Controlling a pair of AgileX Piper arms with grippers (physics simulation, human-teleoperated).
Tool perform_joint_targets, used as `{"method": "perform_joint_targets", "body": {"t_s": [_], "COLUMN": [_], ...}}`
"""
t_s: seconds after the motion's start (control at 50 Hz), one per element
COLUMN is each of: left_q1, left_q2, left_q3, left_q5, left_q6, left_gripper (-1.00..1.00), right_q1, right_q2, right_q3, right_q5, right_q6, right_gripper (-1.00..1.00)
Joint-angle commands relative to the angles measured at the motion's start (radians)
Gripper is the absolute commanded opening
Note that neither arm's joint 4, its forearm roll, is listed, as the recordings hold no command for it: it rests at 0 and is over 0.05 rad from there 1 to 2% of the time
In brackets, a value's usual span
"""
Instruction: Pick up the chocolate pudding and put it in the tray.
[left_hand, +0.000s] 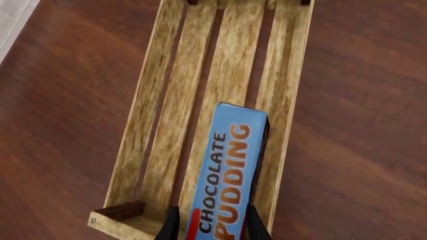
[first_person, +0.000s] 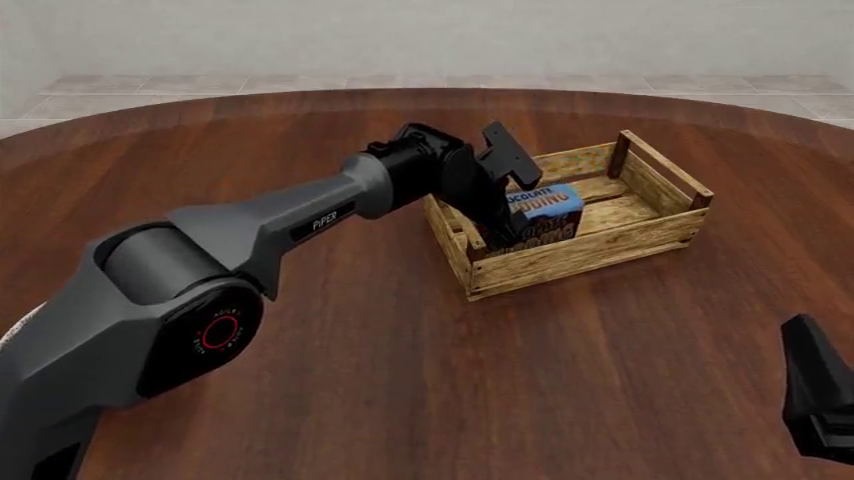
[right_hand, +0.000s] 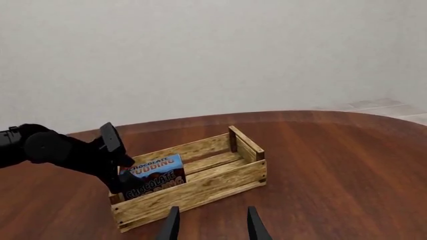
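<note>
Chocolate pudding, lettered "CHOCOLATE PUDDING", sits inside the tray at centre frame, left gripper clamping it.

Grey left arm (white "PIPER" lettering), black jaws

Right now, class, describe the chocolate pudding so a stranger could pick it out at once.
Find the round wooden table, then the slatted wooden tray on it. Inside the tray's left end, in the left hand, is the chocolate pudding: a small carton, blue on top with orange lettering, the only coloured thing there.
</note>
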Motion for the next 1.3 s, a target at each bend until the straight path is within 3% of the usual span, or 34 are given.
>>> {"method": "perform_joint_targets", "body": {"t_s": [0.02, 0.52, 1.3], "left_q1": [-0.011, -0.026, -0.014], "left_q2": [-0.004, -0.024, -0.049], "left_q3": [0.025, 0.06, 0.042], "left_q5": [0.003, -0.011, 0.018], "left_q6": [0.001, 0.004, 0.023], "left_gripper": [1.0, 1.0, 1.0], "right_q1": [0.001, 0.001, 0.01], "right_q2": [0.0, 0.0, 0.0], "right_q3": [0.009, -0.002, 0.009], "right_q5": [-0.009, 0.002, -0.008], "right_q6": [-0.002, -0.001, -0.004], "right_gripper": [1.0, 1.0, 1.0]}}
